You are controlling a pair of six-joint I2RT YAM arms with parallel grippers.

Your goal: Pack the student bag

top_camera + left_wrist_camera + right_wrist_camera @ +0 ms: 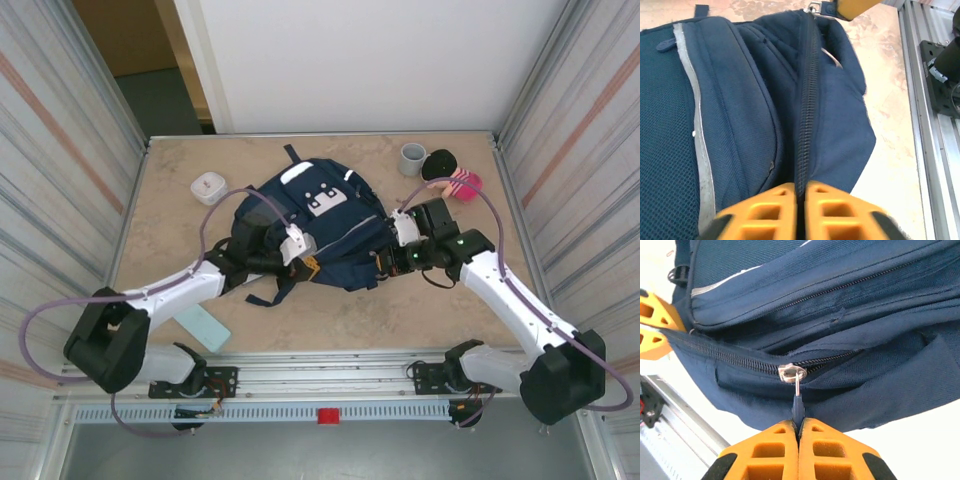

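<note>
Orange right claw point(798, 426) pinches the zip tab point(798, 407) of the blue student bag point(850, 295), and left claw point(801, 187) pinches its zip line point(808, 100).

We find the bag point(320, 225) at the middle of the table point(430, 310), a box point(208, 186) to its left, a cup point(412, 158) behind it on the right, a card point(203, 326) before it on the left. The left gripper point(305, 264) sits at its near edge, the right gripper point(386, 262) at the zip pull point(798, 402).
</note>
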